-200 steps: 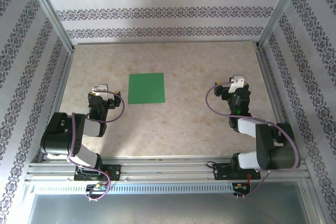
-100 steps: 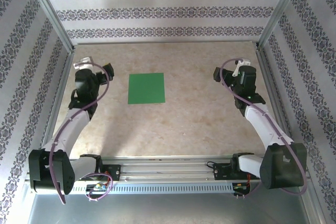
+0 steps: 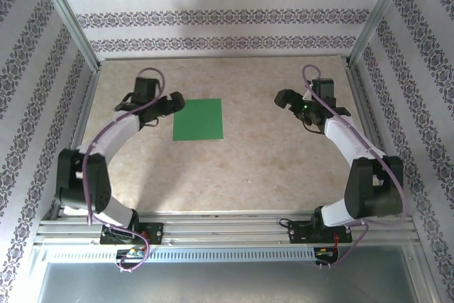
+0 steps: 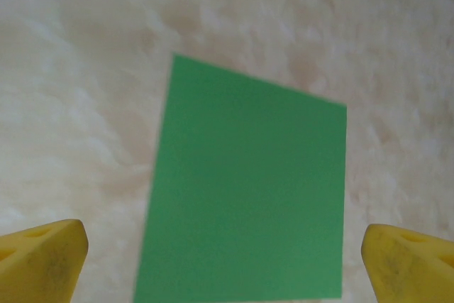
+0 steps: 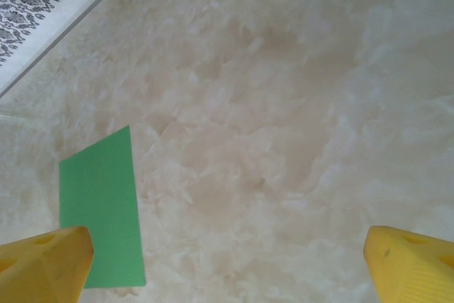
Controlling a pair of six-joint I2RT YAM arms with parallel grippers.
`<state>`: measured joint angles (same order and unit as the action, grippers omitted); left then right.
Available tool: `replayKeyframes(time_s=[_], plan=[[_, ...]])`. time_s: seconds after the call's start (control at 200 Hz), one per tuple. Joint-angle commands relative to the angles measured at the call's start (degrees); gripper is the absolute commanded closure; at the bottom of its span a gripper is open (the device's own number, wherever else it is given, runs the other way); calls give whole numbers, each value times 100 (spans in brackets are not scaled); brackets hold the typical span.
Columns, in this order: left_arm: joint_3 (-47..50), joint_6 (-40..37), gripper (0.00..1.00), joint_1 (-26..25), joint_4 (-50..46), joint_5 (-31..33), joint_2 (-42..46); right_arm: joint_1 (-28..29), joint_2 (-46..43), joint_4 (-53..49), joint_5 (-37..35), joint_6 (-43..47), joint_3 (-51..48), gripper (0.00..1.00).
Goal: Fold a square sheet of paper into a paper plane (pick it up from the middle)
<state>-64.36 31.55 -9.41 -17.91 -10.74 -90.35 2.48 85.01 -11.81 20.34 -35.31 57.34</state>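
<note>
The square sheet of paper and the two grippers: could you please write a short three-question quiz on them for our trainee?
1. Fill in: the left gripper and the right gripper both have their jaws ____.
2. True or false: the square sheet of paper is already folded into a triangle.
3. Which gripper is nearer the sheet? A) left gripper B) right gripper C) both equally near

Key: 1 open; 2 false, it lies flat and unfolded; 3 A.
</note>
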Motion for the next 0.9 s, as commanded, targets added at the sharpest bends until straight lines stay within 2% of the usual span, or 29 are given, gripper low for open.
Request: replayKeyframes(time_s=[0.0,0.125,0.27,0.42,0.66,0.894], plan=[[-432,286,0,-279,-398,-423,-569,6,338,-5,684,-451,327,2],[-863,430,1,-440,-223,-741,-1263,97,607,54,891,-435,493,2],[-1518,475,1,-608,-251,-842,-2067,252,707,133,781,-445,502,2],[-1968,479,1,-723,-510,-327,-2617,304,808,179,746,-521,507,2],[-1953,353,0,-850,-1126,-51,-2771,380,846,192,599,-530,465,2],[-1099,236,1,-994,-1510,-249,-2449,455,906,223,546,-584,517,2]])
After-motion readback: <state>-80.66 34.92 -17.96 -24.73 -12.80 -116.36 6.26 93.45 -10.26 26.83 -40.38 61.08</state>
